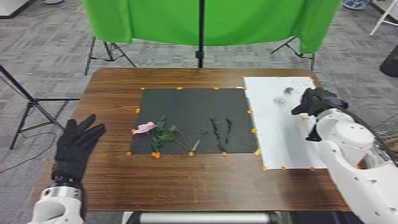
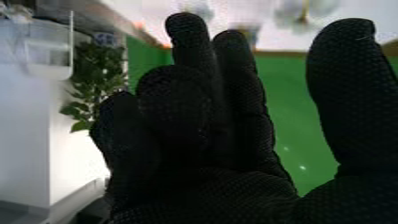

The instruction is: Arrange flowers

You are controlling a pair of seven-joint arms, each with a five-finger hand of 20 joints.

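In the head view, my right hand (image 1: 318,102) is over the white sheet (image 1: 286,142), beside some small pale and greenish pieces (image 1: 289,90). The right wrist view shows the same hand (image 2: 213,120) with relaxed fingers, its thumb apart and nothing held. Blurred pale flower pieces (image 2: 304,14) lie beyond the fingertips. My left hand (image 1: 78,142) is at the table's left side, open with straight fingers. On the dark mat (image 1: 195,105), a pink flower (image 1: 144,128) lies beside a leafy green stem (image 1: 161,136); a thin sprig (image 1: 187,142) and green stems (image 1: 217,131) lie farther right.
Orange tape bits (image 1: 156,155) edge the mat and sheet on the brown table (image 1: 191,185). A green cloth (image 1: 160,22) hangs on a stand behind the table. A black tripod (image 1: 33,105) stands left of it. Leafy greenery (image 2: 89,82) shows in the right wrist view.
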